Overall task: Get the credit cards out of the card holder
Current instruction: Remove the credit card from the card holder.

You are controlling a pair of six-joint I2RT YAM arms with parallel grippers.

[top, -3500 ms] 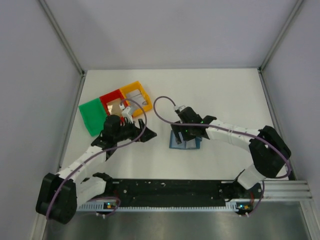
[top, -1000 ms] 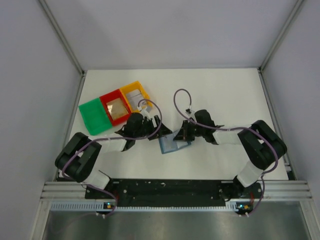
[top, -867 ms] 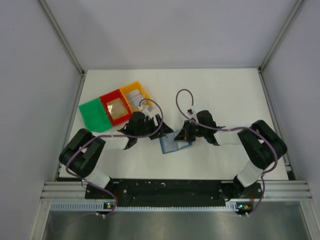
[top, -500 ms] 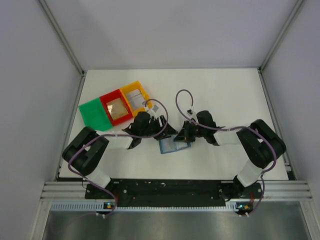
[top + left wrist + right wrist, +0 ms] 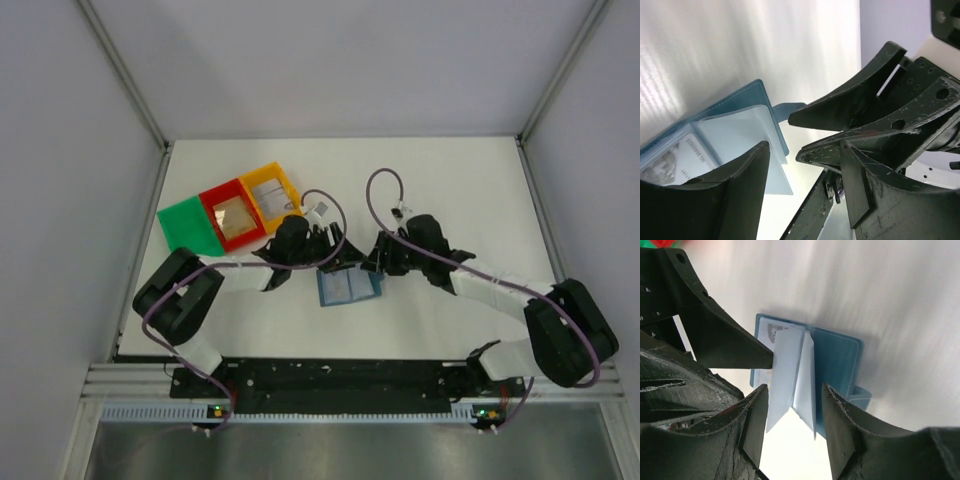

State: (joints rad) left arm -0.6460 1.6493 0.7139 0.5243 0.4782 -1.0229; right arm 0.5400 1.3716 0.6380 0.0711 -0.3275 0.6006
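Near the middle of the white table, flat and open with the blue cover down: the card holder. Lies between the left gripper and the right gripper, off to the near right of the green tray, red tray and yellow tray, apart from all three. Shows a printed card tucked in one inner pocket, and pale grey-blue pocket leaves standing up off the spine. As for the left gripper: released, jaws apart, grasping nothing. Hangs low over the holder from the left, one fingertip right at the edge of a raised leaf; touching or just short, cannot tell. As for the right gripper: likewise released, fingers spread either side of the raised leaves without pinching them. Faces the left one, tips near each other above the holder's far edge.
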